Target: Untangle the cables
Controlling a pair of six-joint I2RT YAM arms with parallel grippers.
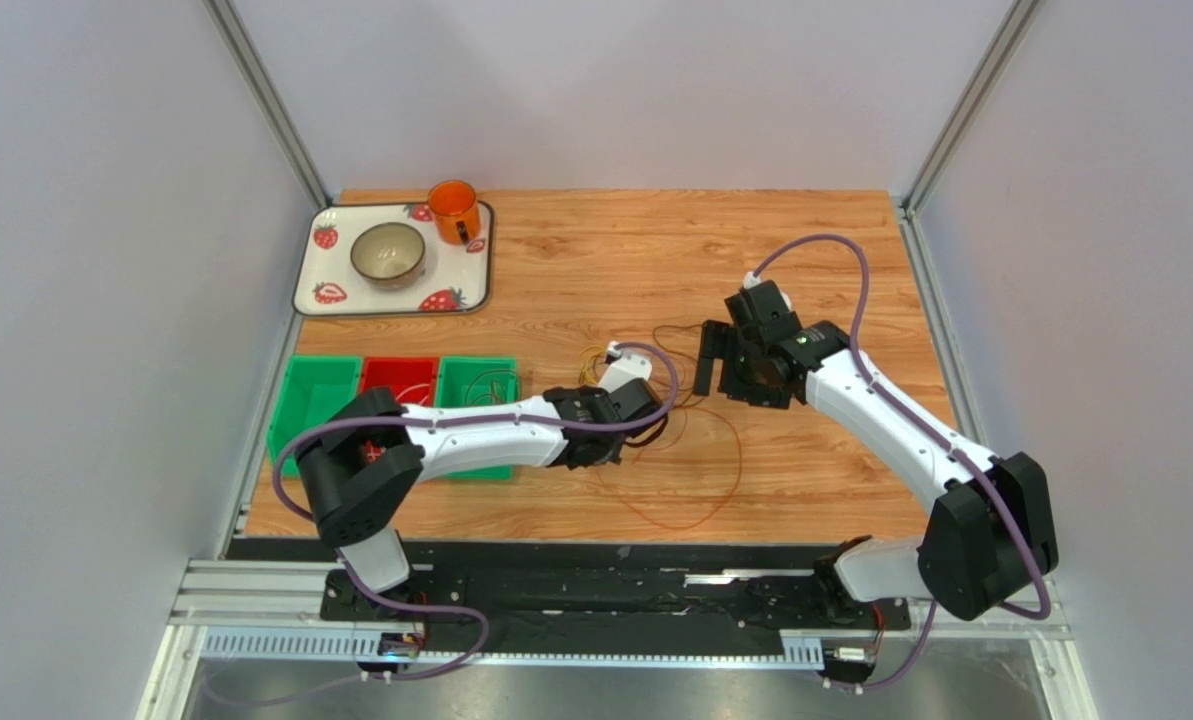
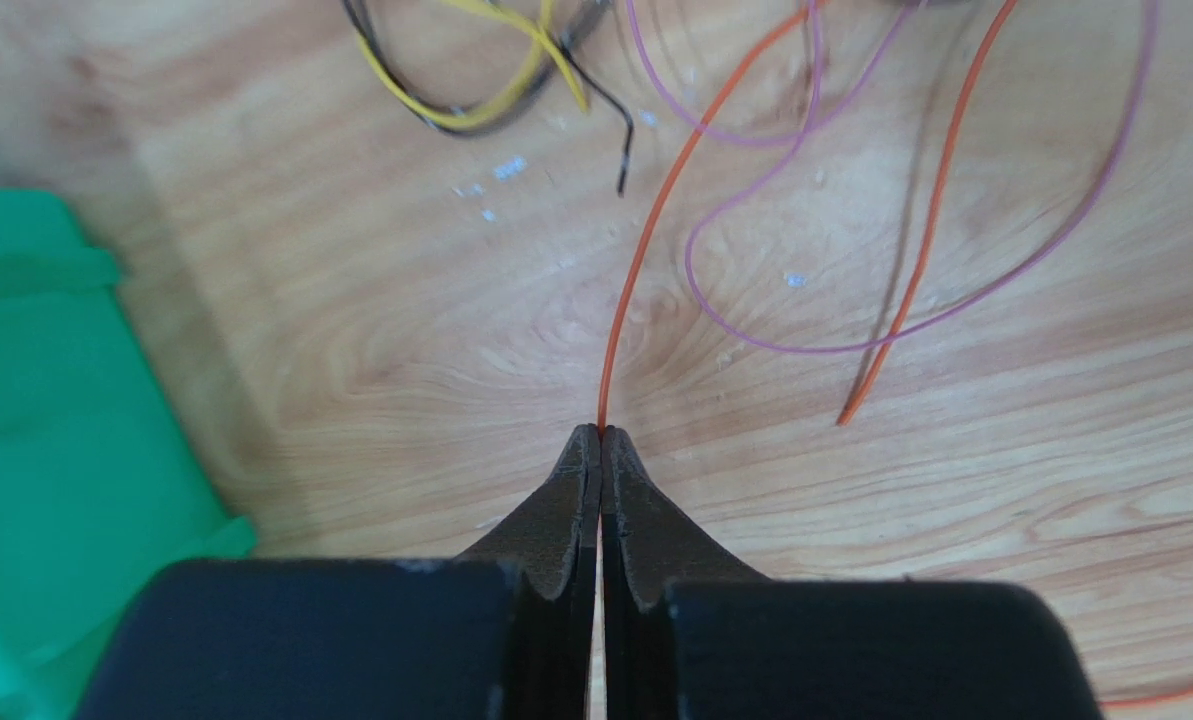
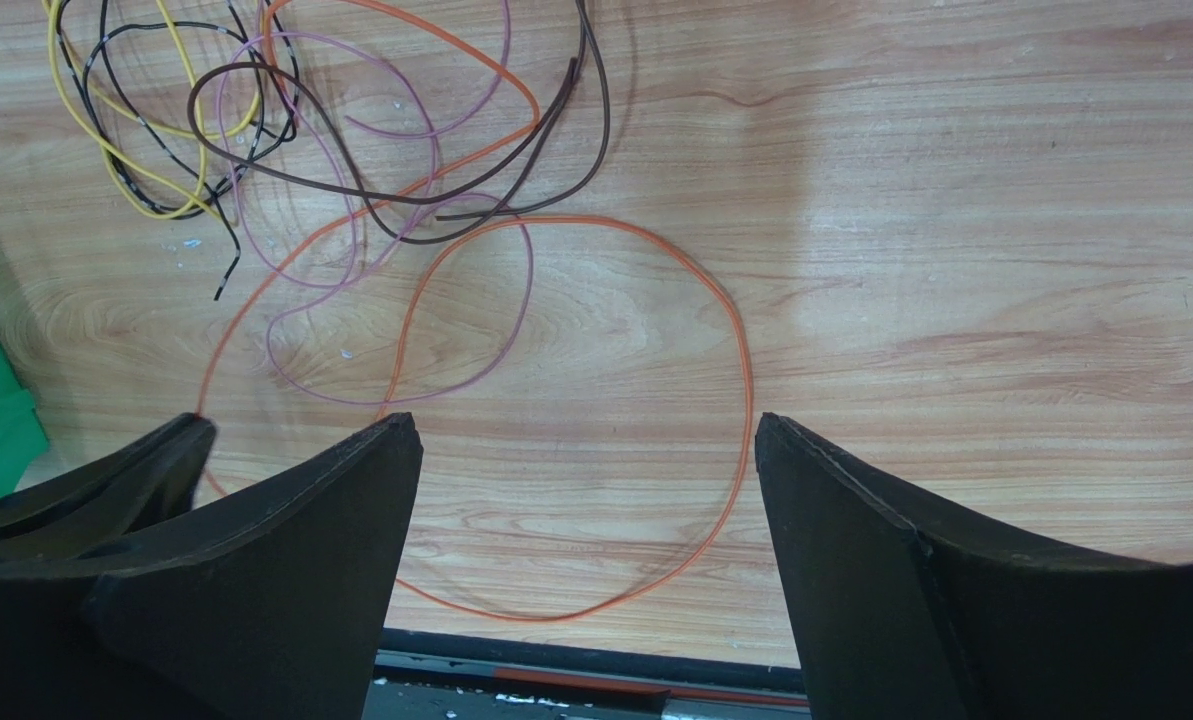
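The cables lie tangled in the middle of the wooden table point(image 1: 858, 225). In the left wrist view my left gripper point(image 2: 602, 435) is shut on the orange cable point(image 2: 662, 195), pinching it at the fingertips just above the wood. A purple cable point(image 2: 858, 342) loops to its right, and yellow point(image 2: 467, 113) and black strands lie ahead. In the right wrist view my right gripper point(image 3: 580, 435) is open and empty above a wide orange loop point(image 3: 745, 375); dark brown point(image 3: 557, 180), purple point(image 3: 482, 345) and yellow point(image 3: 76, 135) coils lie at upper left. From the top camera the left gripper point(image 1: 647, 425) and right gripper point(image 1: 712, 360) flank the tangle point(image 1: 610, 365).
Green point(image 1: 317, 398), red point(image 1: 399, 378) and green point(image 1: 482, 375) bins stand at the table's left, under my left arm. A strawberry tray point(image 1: 317, 293) with a bowl point(image 1: 387, 254) and an orange mug point(image 1: 454, 210) sits at back left. The orange loop reaches near the table's front edge point(image 1: 677, 518).
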